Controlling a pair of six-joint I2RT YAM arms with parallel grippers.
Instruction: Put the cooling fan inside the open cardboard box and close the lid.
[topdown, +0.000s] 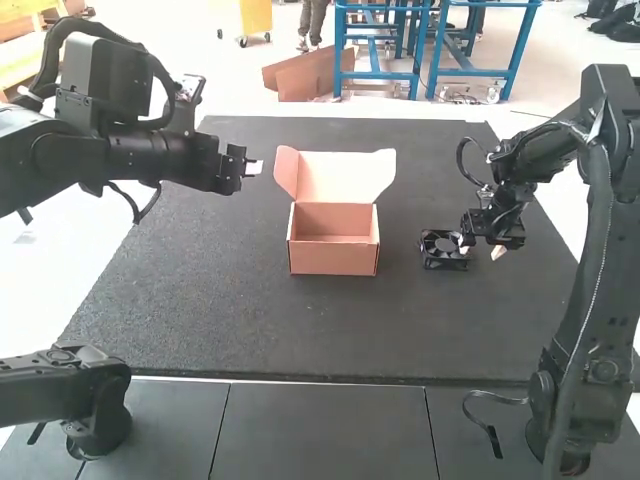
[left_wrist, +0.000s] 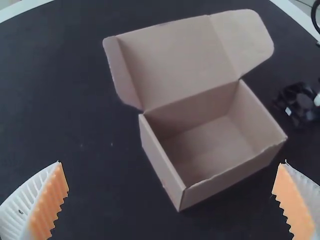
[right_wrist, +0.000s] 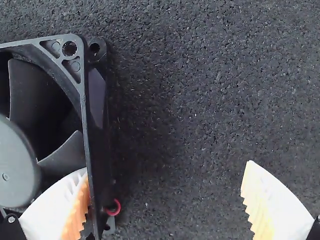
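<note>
Zero of two steps done, by the look of things. To be lifted first: cooling fan (topdown: 442, 248), on the black mat (topdown: 200, 290) just right of the cardboard box (topdown: 333, 240), outside it. Straddling one frame edge with right gripper (right_wrist: 170, 200) spread wide, one pad close against the frame, nothing clamped. Standing empty, lid (topdown: 335, 175) upright. Hovering beside the box with left gripper (topdown: 248, 166) fingers apart, holding nothing. Left to do: grasp, drop in, fold lid down

brown cardboard box (topdown: 333, 250) stood open at the top, reachable from above. its raised lid flap (topdown: 335, 175) walled the far side. bare black textured mat (topdown: 400, 275) separated box from small black square plastic cooling fan (topdown: 443, 248).
</note>
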